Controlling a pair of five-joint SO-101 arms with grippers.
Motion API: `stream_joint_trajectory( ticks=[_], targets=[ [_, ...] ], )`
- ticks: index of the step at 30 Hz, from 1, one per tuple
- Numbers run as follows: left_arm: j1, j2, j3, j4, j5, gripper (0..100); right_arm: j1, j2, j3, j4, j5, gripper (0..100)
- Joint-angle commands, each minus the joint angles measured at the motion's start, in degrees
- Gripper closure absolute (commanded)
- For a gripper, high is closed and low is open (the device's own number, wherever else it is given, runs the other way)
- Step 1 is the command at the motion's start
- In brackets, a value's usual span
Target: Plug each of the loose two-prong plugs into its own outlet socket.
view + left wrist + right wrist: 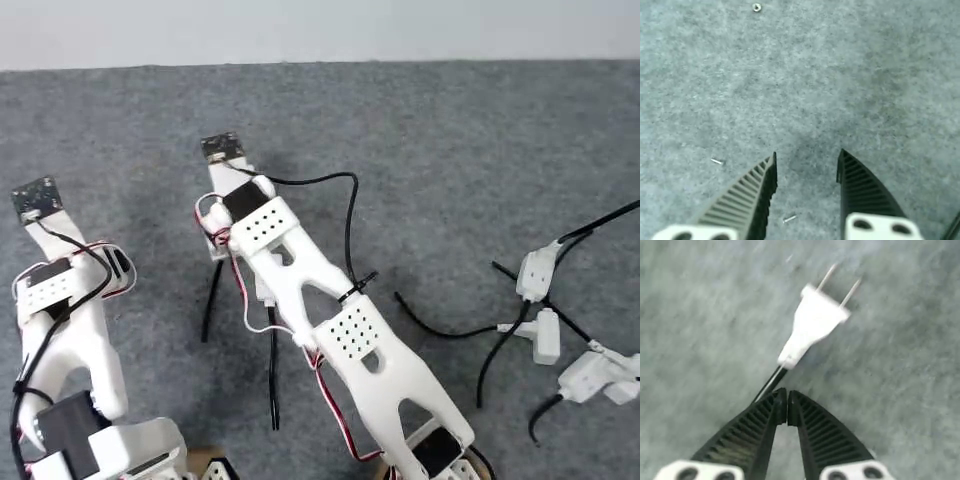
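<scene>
What we cannot settle comes first. In the right wrist view the white two-prong plug (816, 320) is smeared, its two prongs pointing away from the right gripper (787, 391). Its black cord (771, 381) slips in behind the tip of one finger, so we cannot say whether it is pinched or merely passes beside. We also cannot tell whether the plug lies on the grey carpet (900, 390) or hangs just over it. The right gripper's fingers are closed tip to tip, with only a hairline slit between them. In the high view, three white fittings (546, 337) with black leads lie close together near the right edge, well apart from both arms. One more piece is cut off by that edge, and we cannot make out which are plugs and which are sockets. Two black strands (272, 370) run along the carpet beside the right arm (300, 270), their upper ends hidden under it. That arm stretches long and low, slanting away from its base and towards the left arm's side. The left arm (60, 320) is folded shorter at the left edge, its base cut off below. The left gripper (807, 154) hangs over bare carpet with its fingers about half open and nothing between them. A small metal ring (756, 7) and two thin slivers (716, 161) lie on the pile nearby.
</scene>
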Motion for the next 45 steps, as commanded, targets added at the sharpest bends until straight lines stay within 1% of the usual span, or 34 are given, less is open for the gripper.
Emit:
stream_joint_trajectory(
  ticks=[1,7,9,11,14,16,23,27,30,31,34,36,45],
  targets=[
    [-0.1,-0.3,-1.0,0.4,0.4,81,-2.4,-1.5,-9.2,6.7,1.4,99.1],
    [-0.2,-0.3,-1.0,0.4,0.4,81,-5.2,2.9,-16.5,9.5,1.1,98.8],
    [-0.3,-0.3,-1.1,0.4,0.4,81,-6.2,4.0,-17.1,9.7,-1.0,98.3],
    [-0.3,-0.3,-1.2,0.4,0.4,81,-6.9,5.1,-17.1,9.5,-2.7,94.4],
    [-0.3,-0.3,-1.2,0.4,0.4,81,-7.1,6.6,-16.8,9.5,-4.6,85.0],
    [-0.3,-0.3,-1.2,0.4,0.4,81,-7.0,7.5,-16.8,9.5,-5.1,82.1],
    [-0.3,-0.3,-1.1,0.4,0.4,81,-7.2,8.0,-16.8,10.1,-4.8,89.7],
    [-0.3,-0.3,-1.1,0.4,0.4,81,-7.7,8.0,-16.7,11.1,-2.6,90.9],
    [-0.3,-0.3,-1.1,0.4,0.4,81,-8.2,8.1,-16.7,12.2,-2.5,91.0],
    [-0.3,-0.3,-1.1,0.4,0.4,81,-8.2,8.1,-16.7,12.3,-2.5,92.0],
    [-0.3,-0.3,-1.1,0.4,0.4,81,-8.2,8.1,-16.5,12.4,-1.9,99.5],
    [-0.3,-0.3,-1.1,0.4,0.4,81,-8.4,7.6,-14.6,12.4,-0.3,98.3],
    [-0.3,-0.3,-1.1,0.4,0.4,81,-8.7,5.0,-12.9,12.8,0.0,99.1]
  ],
)
